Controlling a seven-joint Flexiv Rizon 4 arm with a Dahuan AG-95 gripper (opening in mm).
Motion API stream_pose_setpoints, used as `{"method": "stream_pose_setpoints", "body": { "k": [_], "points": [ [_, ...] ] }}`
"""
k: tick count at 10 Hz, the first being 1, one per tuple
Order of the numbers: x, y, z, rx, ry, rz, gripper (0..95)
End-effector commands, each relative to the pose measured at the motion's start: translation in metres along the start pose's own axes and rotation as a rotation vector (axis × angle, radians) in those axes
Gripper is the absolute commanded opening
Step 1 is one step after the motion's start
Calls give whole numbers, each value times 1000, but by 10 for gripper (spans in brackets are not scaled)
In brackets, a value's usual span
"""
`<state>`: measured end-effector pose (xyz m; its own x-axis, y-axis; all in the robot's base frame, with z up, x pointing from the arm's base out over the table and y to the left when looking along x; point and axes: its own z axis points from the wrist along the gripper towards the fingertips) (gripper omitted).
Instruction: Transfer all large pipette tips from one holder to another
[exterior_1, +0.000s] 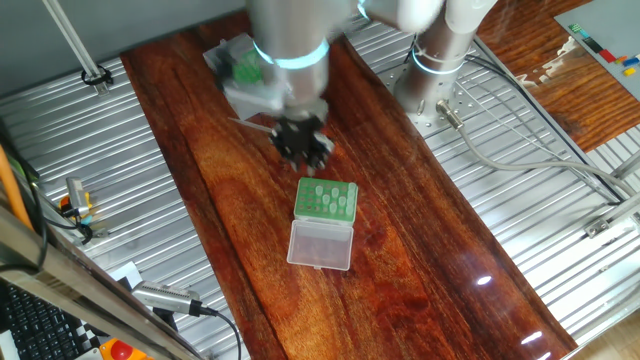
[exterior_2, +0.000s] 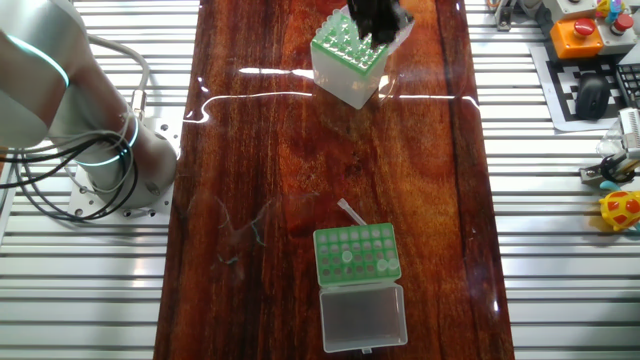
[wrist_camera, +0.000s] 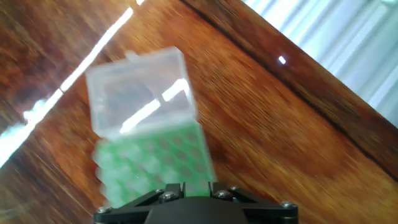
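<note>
A long plank of dark red-brown wood (exterior_2: 300, 180) runs across a bed of ribbed metal (exterior_2: 80, 290), and my arm's base (exterior_2: 110, 170) is bolted to that metal at the left of the other fixed view. Going rightward along the plank in that view, a single large pipette tip (exterior_2: 350, 212) lies loose on the wood, just beside the upper left corner of the low green rack (exterior_2: 357, 254). The rack's clear lid (exterior_2: 363, 317) is swung fully open and lies flat on the plank on the near side. A few pale tips stand in the rack's holes; how many I cannot tell. Straight beyond the rack, toward the far end, stands the taller translucent box (exterior_2: 348, 62) with its green perforated top. In this view my gripper (exterior_2: 377, 22) appears over the box's far right corner, well apart from the rack. In one fixed view the gripper (exterior_1: 303, 143) sits between the box (exterior_1: 243, 72) and the rack (exterior_1: 326, 201). My hand view is motion-blurred, with the rack (wrist_camera: 155, 165) and lid (wrist_camera: 140, 93) ahead of the fingers. Whether my jaws are apart or closed, I cannot tell, but there is nothing between them.
</note>
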<state>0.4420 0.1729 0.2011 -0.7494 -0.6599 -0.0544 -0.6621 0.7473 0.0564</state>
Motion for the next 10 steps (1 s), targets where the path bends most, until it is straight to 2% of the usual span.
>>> {"method": "stream_pose_setpoints", "body": {
  "k": [1,2,4,7,10],
  "points": [
    [27,-44,-17,-1,18,35,190],
    [27,-44,-17,-4,27,27,190],
    [27,-44,-17,-6,26,22,190],
    [27,-44,-17,-1,4,63,190],
    [22,-32,-12,6,-3,89,190]
  ]
}}
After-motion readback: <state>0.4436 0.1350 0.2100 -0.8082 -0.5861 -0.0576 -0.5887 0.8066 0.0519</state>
